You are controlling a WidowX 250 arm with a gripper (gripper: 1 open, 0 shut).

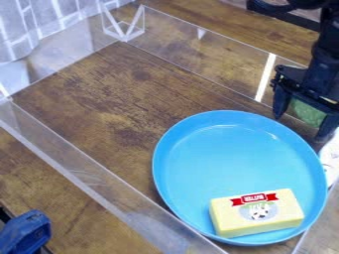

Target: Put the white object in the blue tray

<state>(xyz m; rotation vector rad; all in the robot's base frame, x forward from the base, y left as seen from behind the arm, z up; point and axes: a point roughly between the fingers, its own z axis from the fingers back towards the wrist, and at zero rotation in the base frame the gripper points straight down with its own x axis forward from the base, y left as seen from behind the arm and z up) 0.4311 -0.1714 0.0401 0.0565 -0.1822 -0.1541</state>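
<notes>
The blue tray lies on the wooden table at the lower right. A pale yellowish-white box with a red label rests inside it near the front rim. A sliver of a white object shows at the right edge of the picture, just outside the tray's rim and mostly cut off. My gripper points down just behind the tray's far right rim, open. A green patch shows between its dark fingers; I cannot tell whether it lies on the table or touches them.
Clear acrylic walls fence the wooden table along the front left and the back. A clear stand sits at the back left corner. A blue cloth-like thing lies outside the wall at the lower left.
</notes>
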